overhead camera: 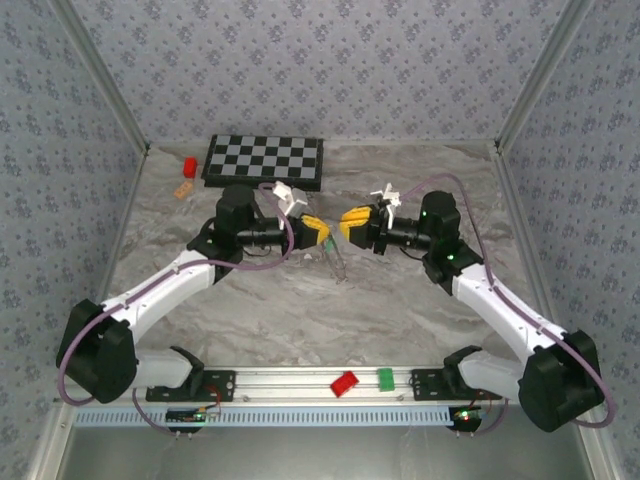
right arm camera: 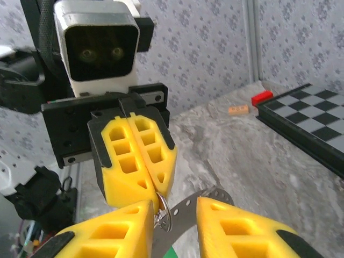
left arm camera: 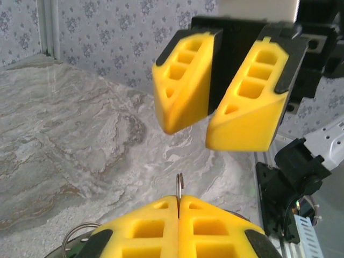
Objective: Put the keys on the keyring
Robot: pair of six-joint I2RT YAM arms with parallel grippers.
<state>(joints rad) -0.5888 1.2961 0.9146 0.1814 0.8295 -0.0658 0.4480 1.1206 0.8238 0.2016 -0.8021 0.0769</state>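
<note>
Pinching the ring hardware in the clenched left hand (left arm camera: pixel 179 201), nose to nose with the released right hand (left arm camera: pixel 204 137), in mid-air over the bench (overhead camera: pixel 300 320).

Gripping a thin wire loop (left arm camera: pixel 180 185) edge-on between the left fingertips, with the flat grey keyring (right arm camera: pixel 201 207) hanging beneath, long axis slanting toward the right hand's open gap. Touching the left hand; just short of the right. Counting one loop, one keyring, one green sliver (right arm camera: pixel 171 251) below, perhaps a key's head; no telling of a second. Likely calling for a head-on approach along the line between the hands.
</note>
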